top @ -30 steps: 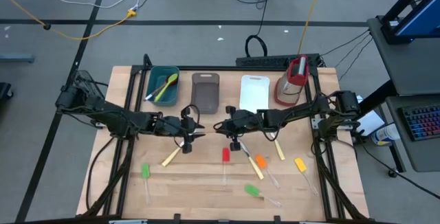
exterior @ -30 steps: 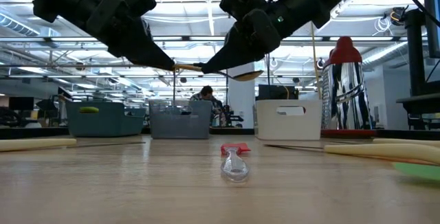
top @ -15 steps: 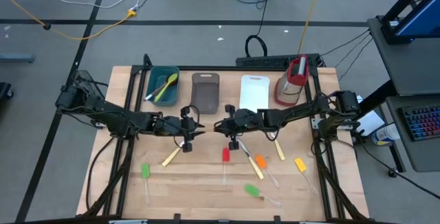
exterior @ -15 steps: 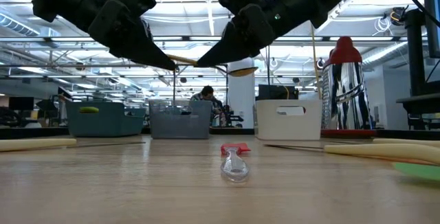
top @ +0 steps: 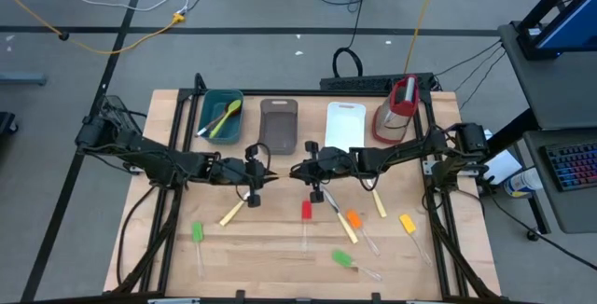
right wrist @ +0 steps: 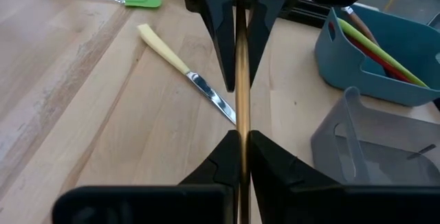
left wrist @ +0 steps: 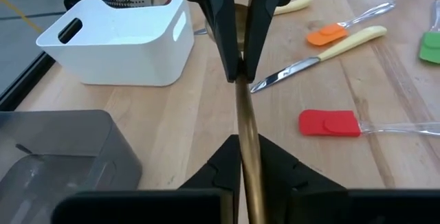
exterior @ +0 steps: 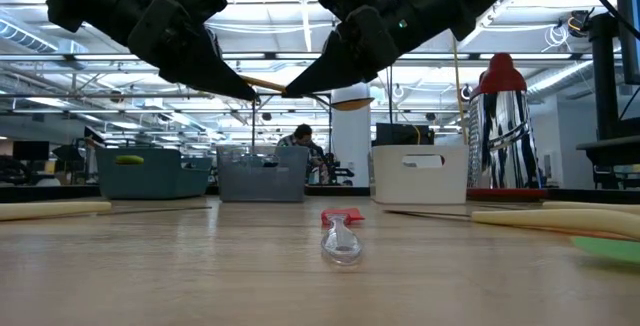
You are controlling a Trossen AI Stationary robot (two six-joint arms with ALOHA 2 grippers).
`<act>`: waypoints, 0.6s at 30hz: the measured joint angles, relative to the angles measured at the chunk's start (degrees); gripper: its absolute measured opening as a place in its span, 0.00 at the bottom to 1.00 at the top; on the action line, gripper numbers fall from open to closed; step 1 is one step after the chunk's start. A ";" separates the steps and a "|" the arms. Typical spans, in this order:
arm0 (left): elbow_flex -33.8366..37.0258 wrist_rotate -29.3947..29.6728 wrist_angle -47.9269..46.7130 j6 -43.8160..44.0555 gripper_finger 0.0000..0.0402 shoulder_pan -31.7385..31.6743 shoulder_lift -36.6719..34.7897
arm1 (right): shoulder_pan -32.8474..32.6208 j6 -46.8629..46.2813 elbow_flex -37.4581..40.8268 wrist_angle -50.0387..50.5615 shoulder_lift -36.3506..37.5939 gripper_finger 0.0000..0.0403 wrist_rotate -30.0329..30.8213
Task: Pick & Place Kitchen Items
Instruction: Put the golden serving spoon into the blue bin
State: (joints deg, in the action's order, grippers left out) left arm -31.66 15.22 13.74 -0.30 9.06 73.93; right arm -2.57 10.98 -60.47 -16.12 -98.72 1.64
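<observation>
Both end effectors (top: 280,175) on gold spoon (left wrist: 245,124)

teal tub (top: 222,116), grey tub (top: 278,123), white tub (top: 344,125), red-and-silver grater (top: 396,110)

1. The wooden worktop (top: 140,239) stands on a grey floor (top: 84,80) crossed by dark lines.
2. Cables (top: 121,38), yellow and white, trail over the floor.
3. To one side stands a dark desk (top: 546,169) with a keyboard (top: 571,166).
4. In the low view, a large hall opens behind, with bright ceiling lights (exterior: 290,21) and beams.
5. A person (exterior: 300,146) sits far back.
</observation>
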 joint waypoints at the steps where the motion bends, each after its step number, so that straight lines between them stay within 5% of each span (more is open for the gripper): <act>1: 0.00 0.04 0.02 0.00 0.10 0.00 0.00 | 0.00 -0.01 0.00 0.00 0.00 0.04 -0.02; 11: 0.00 0.50 0.41 0.13 0.28 -0.04 0.00 | -0.02 0.00 0.00 0.16 0.00 0.04 -0.33; 18: -0.04 0.50 2.60 0.11 0.30 -0.04 0.00 | -0.02 0.00 0.00 0.26 0.00 0.04 -0.19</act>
State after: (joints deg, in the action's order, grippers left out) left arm -31.70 15.73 16.34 -0.19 9.02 73.93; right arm -2.59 10.98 -60.47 -15.86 -98.72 1.45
